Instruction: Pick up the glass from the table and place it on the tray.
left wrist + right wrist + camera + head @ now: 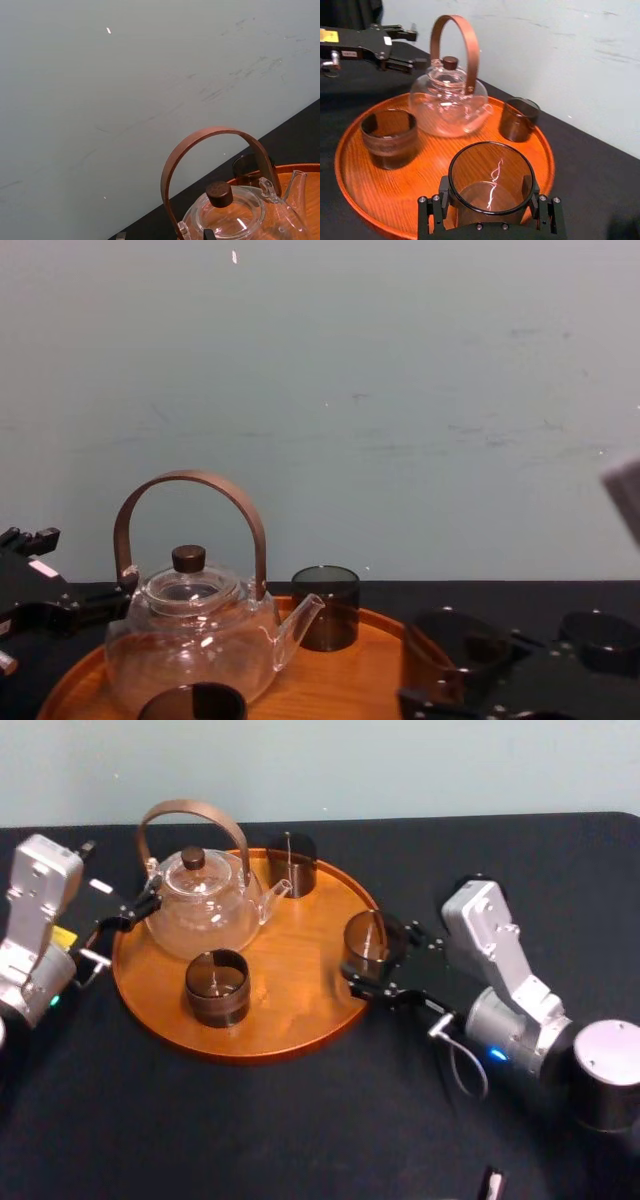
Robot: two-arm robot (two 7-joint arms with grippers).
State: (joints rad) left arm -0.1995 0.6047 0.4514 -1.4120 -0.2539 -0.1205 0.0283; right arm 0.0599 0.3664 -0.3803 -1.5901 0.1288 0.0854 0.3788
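Now, in the head view, the right gripper (375,960) is closed around a smoky glass (364,938) at the right rim of the tray (290,980), which lies on the black table (300,1120). I cannot tell whether the base of the glass rests on the wood. The left gripper (125,918) hangs open and empty at the tray's left edge, close beside the teapot (203,905). A front glass (217,987) and a back glass (292,863) stand on the tray, and the free wood lies between them, toward the right rim.

In the left wrist view the teapot (235,215) with its bent handle is just in front. The back glass (246,171) stands behind it, near the tray's far rim.

In the right wrist view the fingers (443,192) press the glass (491,182) on two opposite sides, low on its wall. I judge it light, stiff, smooth and easy to crack, so this low side hold with mild pressure seems right. Bare wood is open ahead of it, and the teapot and the front glass are well apart from it.

In the chest view the glass (445,645) is upright at the tray's right edge. The rim there is low, so little lift should be needed.
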